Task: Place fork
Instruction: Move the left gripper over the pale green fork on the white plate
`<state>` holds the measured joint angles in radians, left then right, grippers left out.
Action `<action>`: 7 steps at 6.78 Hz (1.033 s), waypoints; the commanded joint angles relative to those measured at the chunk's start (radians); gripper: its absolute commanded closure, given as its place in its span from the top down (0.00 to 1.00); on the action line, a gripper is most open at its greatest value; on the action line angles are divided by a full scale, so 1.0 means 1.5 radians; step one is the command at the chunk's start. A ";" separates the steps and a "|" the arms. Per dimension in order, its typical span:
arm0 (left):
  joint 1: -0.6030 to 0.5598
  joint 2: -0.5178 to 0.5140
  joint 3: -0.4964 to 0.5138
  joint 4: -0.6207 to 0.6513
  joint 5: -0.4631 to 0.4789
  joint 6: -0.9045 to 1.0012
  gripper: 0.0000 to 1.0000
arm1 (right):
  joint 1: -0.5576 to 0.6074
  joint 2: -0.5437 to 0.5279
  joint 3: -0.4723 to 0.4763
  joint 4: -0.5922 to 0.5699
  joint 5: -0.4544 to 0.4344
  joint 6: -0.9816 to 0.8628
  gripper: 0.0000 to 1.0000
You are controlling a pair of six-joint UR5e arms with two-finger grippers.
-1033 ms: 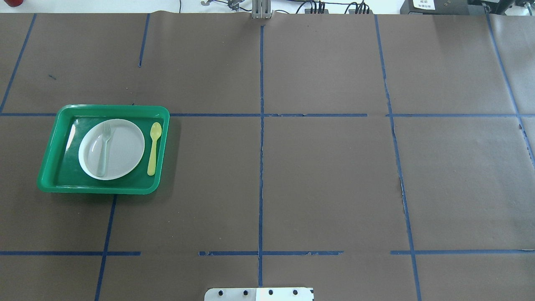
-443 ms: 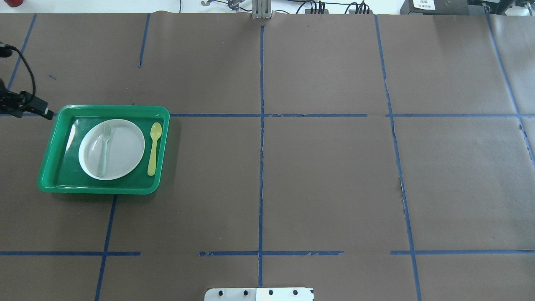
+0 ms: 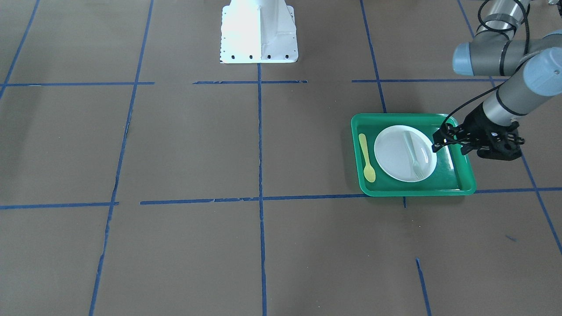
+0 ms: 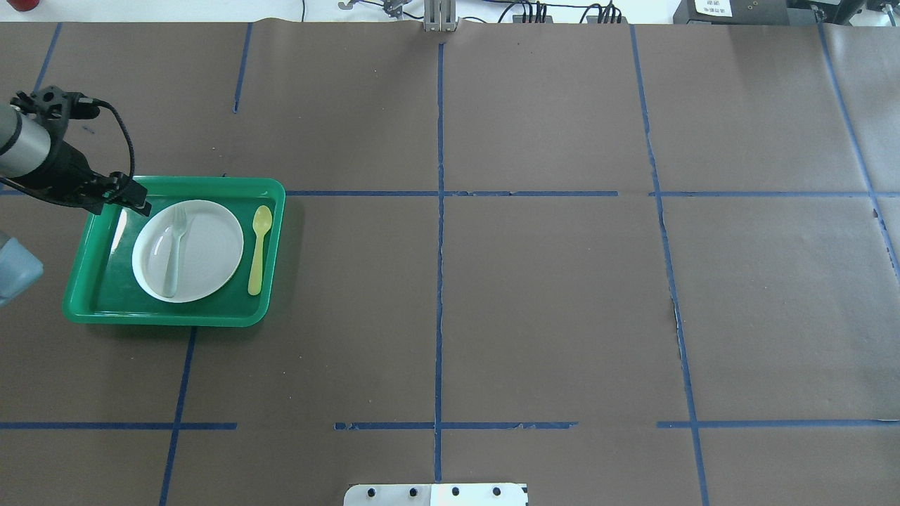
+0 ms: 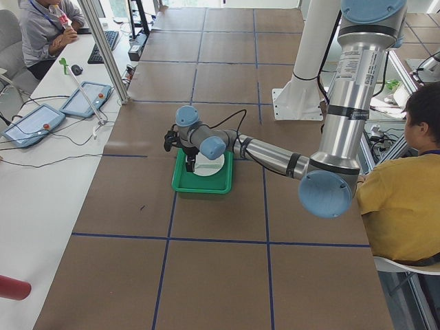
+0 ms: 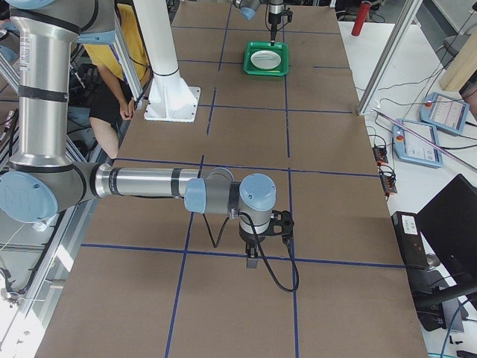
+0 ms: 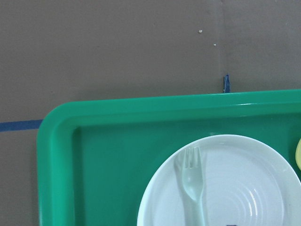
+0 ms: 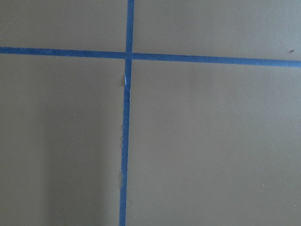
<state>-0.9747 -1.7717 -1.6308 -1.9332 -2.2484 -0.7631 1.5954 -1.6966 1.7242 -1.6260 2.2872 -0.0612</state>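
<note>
The white fork (image 4: 174, 246) lies lengthwise on the left part of a white plate (image 4: 207, 256), tines toward the far side. The plate sits in a green tray (image 4: 162, 320) at the table's left. They also show in the front view: fork (image 3: 413, 153), plate (image 3: 393, 153), tray (image 3: 417, 192). The left wrist view looks down on the fork's tines (image 7: 192, 181). My left gripper (image 4: 143, 205) hovers over the tray's far-left corner, just beside the plate; its fingers are wide apart and hold nothing. My right gripper (image 6: 252, 261) hangs over bare table far away; it holds nothing, but I cannot tell whether it is open or closed.
A yellow-green spoon (image 4: 259, 246) lies in the tray, right of the plate. The robot's white base (image 3: 259, 30) stands at the near middle edge. Blue tape lines cross the brown table cover. People sit at the robot's side in the side views.
My left arm has come in from the left edge and moved right, from outside the tray to over its far-left corner. Fork, plate and spoon have not moved.
</note>
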 commanded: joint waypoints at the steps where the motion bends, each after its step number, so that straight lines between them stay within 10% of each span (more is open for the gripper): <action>1: 0.033 -0.020 0.030 -0.001 0.004 -0.016 0.78 | 0.000 0.000 0.000 0.000 0.000 0.000 1.00; 7: 0.067 -0.024 0.054 -0.003 0.002 -0.042 0.70 | 0.000 0.000 0.000 0.000 0.000 0.000 1.00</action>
<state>-0.8842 -1.8060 -1.5518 -1.9363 -2.2453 -0.8045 1.5954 -1.6966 1.7242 -1.6260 2.2871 -0.0614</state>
